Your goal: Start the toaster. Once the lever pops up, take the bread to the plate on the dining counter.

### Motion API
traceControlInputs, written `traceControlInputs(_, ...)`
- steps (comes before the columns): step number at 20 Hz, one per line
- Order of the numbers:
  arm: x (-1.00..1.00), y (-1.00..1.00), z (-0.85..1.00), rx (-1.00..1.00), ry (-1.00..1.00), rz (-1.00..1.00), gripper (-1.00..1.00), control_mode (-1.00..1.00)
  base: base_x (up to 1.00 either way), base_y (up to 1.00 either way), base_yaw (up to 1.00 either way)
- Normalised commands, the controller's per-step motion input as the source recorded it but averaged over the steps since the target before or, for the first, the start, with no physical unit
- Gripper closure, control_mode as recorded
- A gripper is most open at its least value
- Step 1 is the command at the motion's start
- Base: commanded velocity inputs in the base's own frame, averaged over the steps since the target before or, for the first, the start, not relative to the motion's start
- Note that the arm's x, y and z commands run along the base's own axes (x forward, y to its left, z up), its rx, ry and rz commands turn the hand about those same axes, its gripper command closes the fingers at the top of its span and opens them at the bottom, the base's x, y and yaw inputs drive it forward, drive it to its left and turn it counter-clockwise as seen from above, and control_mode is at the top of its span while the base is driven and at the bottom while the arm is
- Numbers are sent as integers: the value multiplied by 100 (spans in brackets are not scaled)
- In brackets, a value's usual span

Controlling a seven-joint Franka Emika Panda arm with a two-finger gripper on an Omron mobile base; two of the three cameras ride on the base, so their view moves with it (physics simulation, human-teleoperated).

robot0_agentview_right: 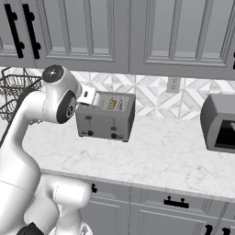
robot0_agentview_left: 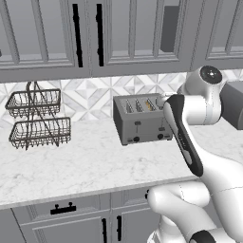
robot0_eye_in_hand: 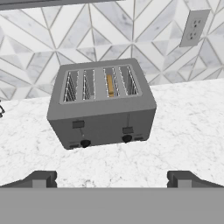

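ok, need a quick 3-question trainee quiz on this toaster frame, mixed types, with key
1. True or false: the bread sits in the toaster's leftmost slot.
2. The end effector is: A) shut on a lever B) open, short of the toaster C) holding bread.
3. Fill in: left of the toaster on the counter stands a two-tier wire ____.

Key: 1 false, third slot from the left in the hand view; 2 B; 3 basket.

place: kitchen | shown by: marble counter (robot0_agentview_left: 85,166); grey cabinets (robot0_agentview_right: 92,32); toaster (robot0_eye_in_hand: 103,105); tiled backsplash (robot0_eye_in_hand: 131,35); wire basket rack (robot0_agentview_left: 38,118)
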Motion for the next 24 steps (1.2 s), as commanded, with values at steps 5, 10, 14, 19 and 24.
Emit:
traceControlInputs(5, 0, 0, 0, 0, 0, 0, -100, -100, 0, 0, 0)
traceControlInputs(10, 0, 0, 0, 0, 0, 0, -100, -100, 0, 0, 0)
traceControlInputs(14, 0, 0, 0, 0, 0, 0, -100, -100, 0, 0, 0)
traceControlInputs(19, 0, 0, 0, 0, 0, 0, -100, -100, 0, 0, 0)
traceControlInputs(24, 0, 0, 0, 0, 0, 0, -100, -100, 0, 0, 0)
